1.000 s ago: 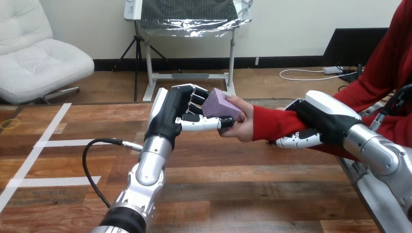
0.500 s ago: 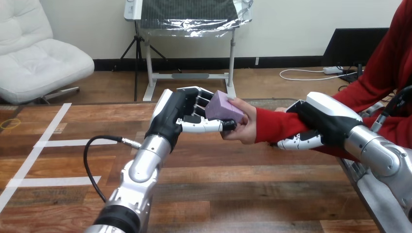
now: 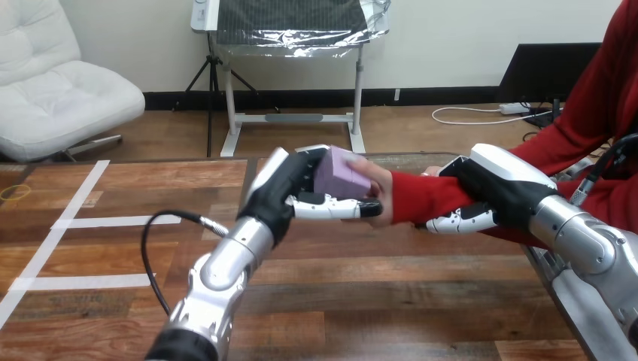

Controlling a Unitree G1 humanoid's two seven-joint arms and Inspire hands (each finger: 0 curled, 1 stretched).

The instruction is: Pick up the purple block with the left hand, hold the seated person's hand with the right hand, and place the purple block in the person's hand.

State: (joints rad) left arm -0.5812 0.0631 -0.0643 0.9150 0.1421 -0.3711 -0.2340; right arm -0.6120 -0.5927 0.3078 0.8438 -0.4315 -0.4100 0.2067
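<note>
Now, handover — my left hand (image 3: 290, 194) is opening to release the purple block (image 3: 338, 173) into the person's hand (image 3: 382, 194), right hand (image 3: 493, 192) grips their forearm (image 3: 421, 197); next I release it.

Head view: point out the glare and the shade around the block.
Head view: highlights gleam on the left arm and the white shell of the right hand; the block, between the left hand and the person's hand, is evenly lit; shade lies on the table beneath the person's forearm.

Robotics lab bench.
White tape strips (image 3: 83, 222) are lining the wooden table's (image 3: 391, 301) left edge; silver robot arms (image 3: 226, 263) are hovering over it.
</note>
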